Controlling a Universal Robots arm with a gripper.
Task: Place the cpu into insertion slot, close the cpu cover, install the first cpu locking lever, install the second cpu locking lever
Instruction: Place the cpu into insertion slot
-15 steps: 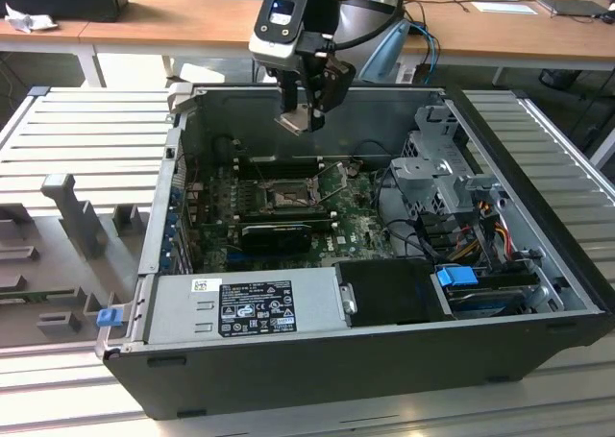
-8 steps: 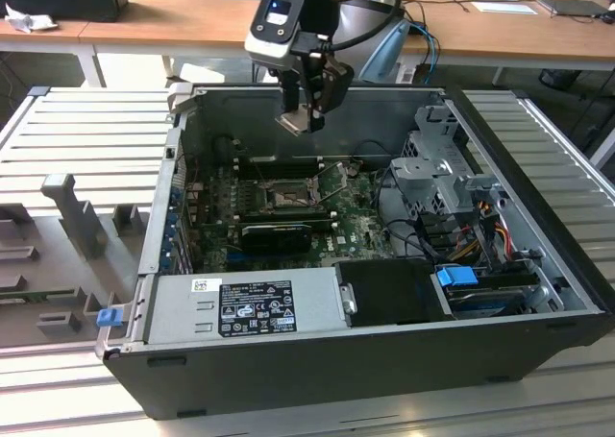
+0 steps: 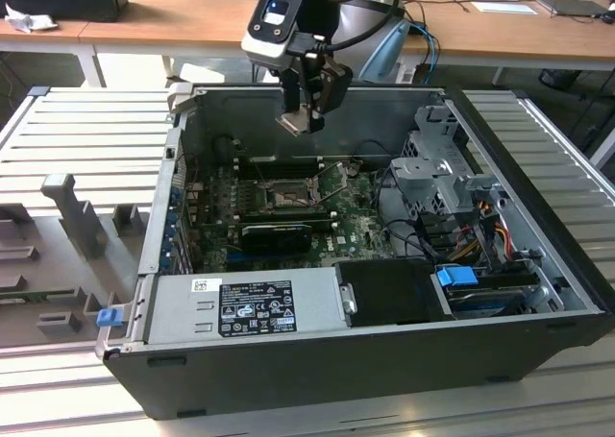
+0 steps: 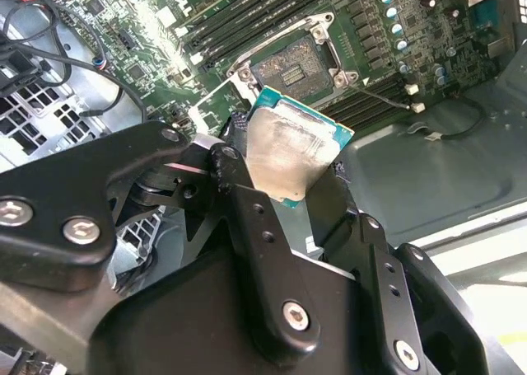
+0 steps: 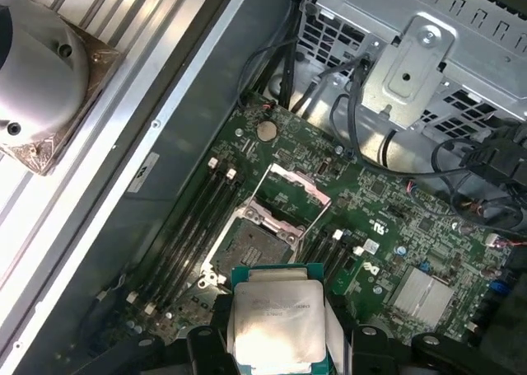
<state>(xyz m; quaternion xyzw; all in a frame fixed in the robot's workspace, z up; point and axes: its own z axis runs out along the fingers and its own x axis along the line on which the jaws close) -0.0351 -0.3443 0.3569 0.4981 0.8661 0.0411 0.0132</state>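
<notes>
Between snug gripper (image 4: pixel 288 173) jaws, the cpu (image 5: pixel 276 321)

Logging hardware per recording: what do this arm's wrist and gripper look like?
The gripper is matte black, built from flat linkage bars joined by silver screws; its fingers are angular black plates. The wrist has a silver-grey housing with a small blue patch, and black cables loop beside it.

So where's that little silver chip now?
In the exterior view the cpu is clamped in the gripper above the open computer case; the insertion slot lies on the green board below it.
</notes>
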